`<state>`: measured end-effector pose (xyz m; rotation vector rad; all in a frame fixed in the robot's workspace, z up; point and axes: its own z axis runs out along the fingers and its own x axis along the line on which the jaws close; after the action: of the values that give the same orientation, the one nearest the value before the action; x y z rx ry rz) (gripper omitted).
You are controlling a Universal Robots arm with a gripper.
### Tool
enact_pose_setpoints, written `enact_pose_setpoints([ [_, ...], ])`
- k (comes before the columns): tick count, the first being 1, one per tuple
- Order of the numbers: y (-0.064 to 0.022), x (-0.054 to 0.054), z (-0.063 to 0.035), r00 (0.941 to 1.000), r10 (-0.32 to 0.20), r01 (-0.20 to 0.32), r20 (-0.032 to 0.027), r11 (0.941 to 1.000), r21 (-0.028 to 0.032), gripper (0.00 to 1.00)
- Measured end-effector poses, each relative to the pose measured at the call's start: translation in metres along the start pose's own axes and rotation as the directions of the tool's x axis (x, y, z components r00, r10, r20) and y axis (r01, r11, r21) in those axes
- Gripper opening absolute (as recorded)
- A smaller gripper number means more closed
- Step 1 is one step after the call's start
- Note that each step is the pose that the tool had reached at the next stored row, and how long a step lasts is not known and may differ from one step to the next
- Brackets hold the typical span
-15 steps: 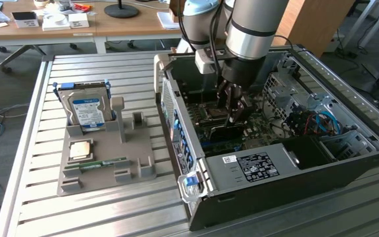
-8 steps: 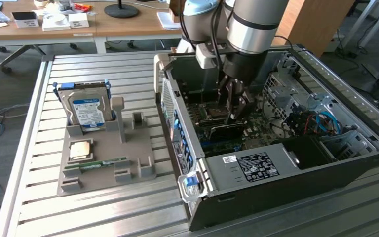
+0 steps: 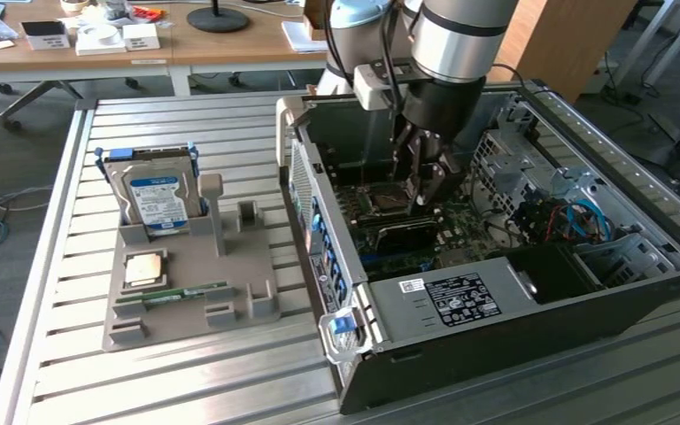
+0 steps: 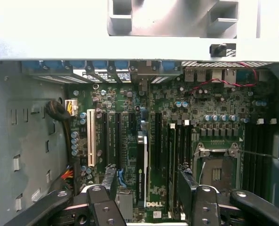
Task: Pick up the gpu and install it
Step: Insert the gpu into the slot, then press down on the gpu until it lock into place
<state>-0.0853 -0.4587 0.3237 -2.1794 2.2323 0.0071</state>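
The gpu (image 4: 142, 170) stands on edge in a slot of the green motherboard (image 4: 195, 106), a thin card with a dark face, seen from above in the wrist view. In the exterior view the gpu (image 3: 409, 236) shows as a dark block low inside the open computer case (image 3: 623, 292). My gripper (image 4: 151, 209) hangs just above the card, open, its black fingers (image 4: 101, 207) spread to either side and nothing between them. In the exterior view the gripper (image 3: 430, 184) reaches down into the case from above.
A grey holder tray (image 3: 187, 266) on the slatted table carries a hard drive (image 3: 157, 199), a processor chip (image 3: 142, 268) and a memory stick (image 3: 174, 293). Inside the case are the power supply (image 3: 452, 297), drive cages (image 3: 552, 190), the processor socket (image 4: 217, 172) and a white slot (image 4: 91, 139).
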Motion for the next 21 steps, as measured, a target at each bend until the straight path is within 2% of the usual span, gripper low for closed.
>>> enact_pose_setpoints([
  [15,0.0000,0.0000,-0.0003,1.0000,0.000,0.000,0.0001,1.0000,0.0000,0.64],
  [16,0.0000,0.0000,-0.0003,1.0000,0.000,0.000,0.0000,1.0000,0.0000,0.62],
  [17,0.0000,0.0000,-0.0003,1.0000,0.000,0.000,0.0000,1.0000,0.0000,0.56],
  [18,0.0000,0.0000,-0.0003,1.0000,0.000,0.000,0.0001,1.0000,0.0000,0.56],
  [21,0.0000,0.0000,-0.0003,1.0000,0.000,0.000,0.0000,1.0000,0.0000,0.38],
])
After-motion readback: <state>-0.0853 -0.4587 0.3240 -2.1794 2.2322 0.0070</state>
